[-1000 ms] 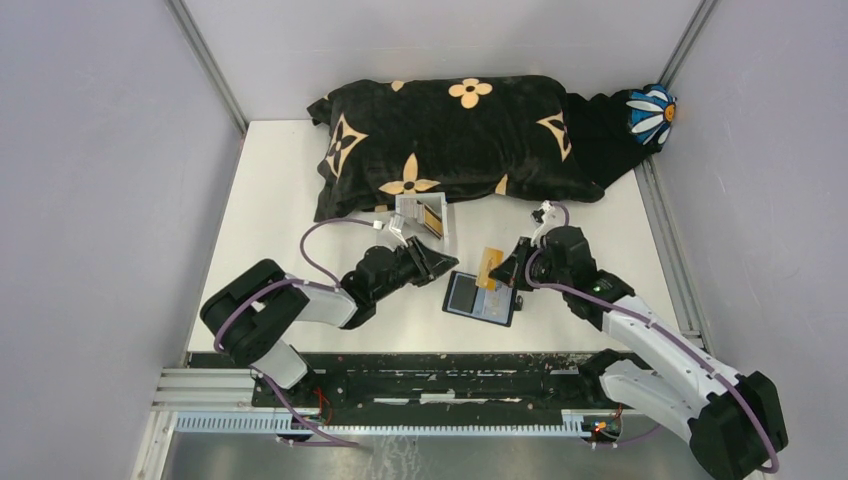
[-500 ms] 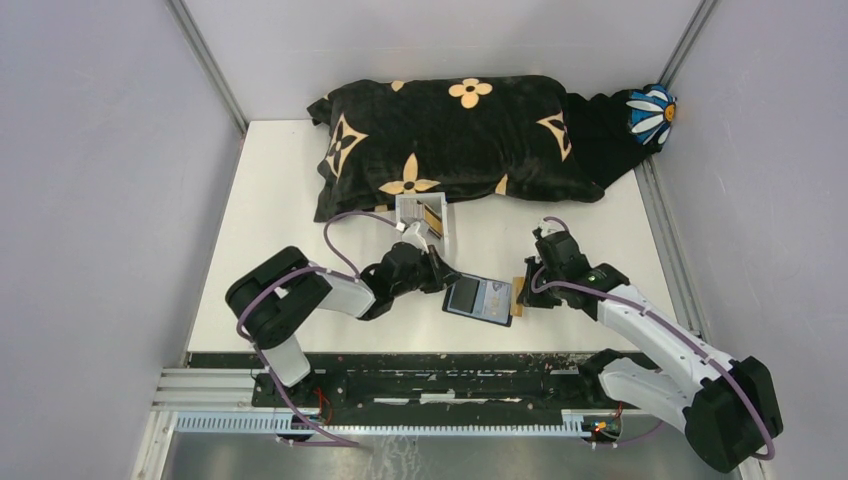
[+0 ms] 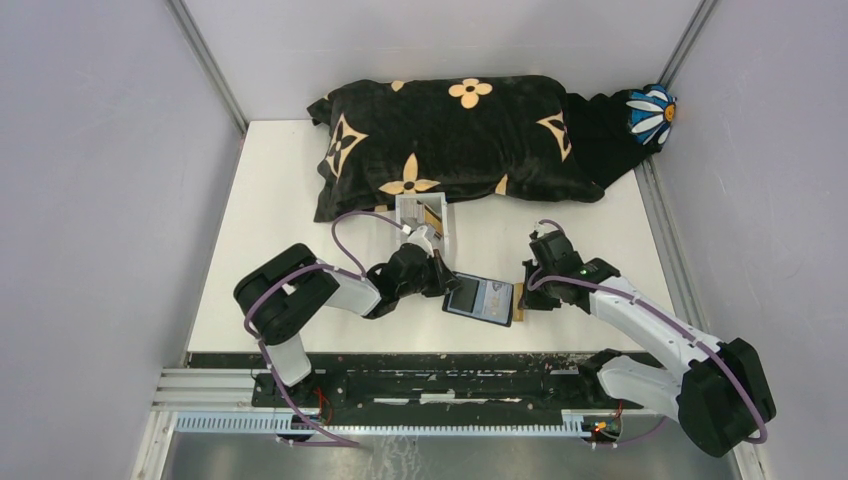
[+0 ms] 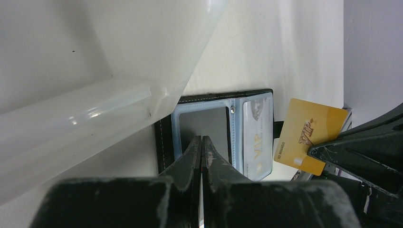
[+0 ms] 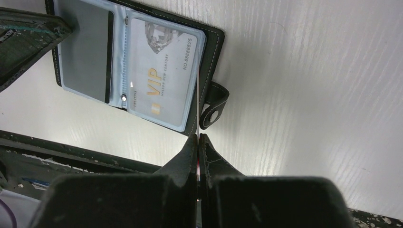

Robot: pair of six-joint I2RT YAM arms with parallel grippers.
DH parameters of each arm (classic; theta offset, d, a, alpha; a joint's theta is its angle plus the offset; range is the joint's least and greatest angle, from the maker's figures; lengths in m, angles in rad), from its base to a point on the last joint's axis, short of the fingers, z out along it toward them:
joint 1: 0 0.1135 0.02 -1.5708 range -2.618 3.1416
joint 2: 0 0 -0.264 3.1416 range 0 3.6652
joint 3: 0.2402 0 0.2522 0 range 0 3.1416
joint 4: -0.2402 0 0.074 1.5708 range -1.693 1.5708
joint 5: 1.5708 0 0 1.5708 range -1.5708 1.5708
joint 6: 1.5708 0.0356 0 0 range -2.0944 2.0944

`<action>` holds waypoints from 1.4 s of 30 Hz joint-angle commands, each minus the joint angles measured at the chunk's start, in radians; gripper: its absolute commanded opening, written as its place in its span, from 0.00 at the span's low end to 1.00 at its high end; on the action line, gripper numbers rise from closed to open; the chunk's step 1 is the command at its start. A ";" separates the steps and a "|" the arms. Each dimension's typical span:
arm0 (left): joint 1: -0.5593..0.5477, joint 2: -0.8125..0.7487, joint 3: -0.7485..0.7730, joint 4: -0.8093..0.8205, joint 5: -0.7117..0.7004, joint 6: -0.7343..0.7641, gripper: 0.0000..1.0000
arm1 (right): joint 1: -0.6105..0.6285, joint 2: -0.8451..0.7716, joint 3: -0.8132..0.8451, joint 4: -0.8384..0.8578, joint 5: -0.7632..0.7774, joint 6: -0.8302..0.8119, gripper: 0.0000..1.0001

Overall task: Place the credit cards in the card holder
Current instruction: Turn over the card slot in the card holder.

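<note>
Right gripper [image 5: 198, 137] is seen clamped on a gold card [image 4: 309, 135], which is held on edge just at the right edge of the open holder [image 3: 480, 298], beside its snap tab [image 5: 214, 102], and is not yet entered into any slot. Left gripper [image 4: 201, 142] is closed too, its tips set down at the holder's left half, apparently to pin it flat; whether anything is pinched there cannot be told. The holder is laid open near the front edge of the table [image 3: 280, 200], about midway along it. One silver card [image 5: 161, 71] is already housed under the clear cover of the holder's right half; a dark-grey face is shown in the left half, and whether that is a card cannot be told. So one card is judged done, and a second is poised at the opening. More is left: in the clear tray [image 4: 109, 99], set further back just in front of the pillow [image 3: 450, 140], at least one tan card [image 3: 432, 218] is seen standing, and others may be hidden. The job is judged well short of finished.
</note>
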 commanded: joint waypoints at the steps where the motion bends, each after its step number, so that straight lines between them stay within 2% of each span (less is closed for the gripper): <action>1: -0.005 0.014 0.027 -0.007 -0.023 0.050 0.03 | 0.002 0.002 0.029 0.051 -0.015 0.029 0.01; 42: -0.013 0.046 0.009 -0.024 -0.040 0.032 0.03 | -0.007 -0.035 -0.018 0.052 0.022 0.107 0.01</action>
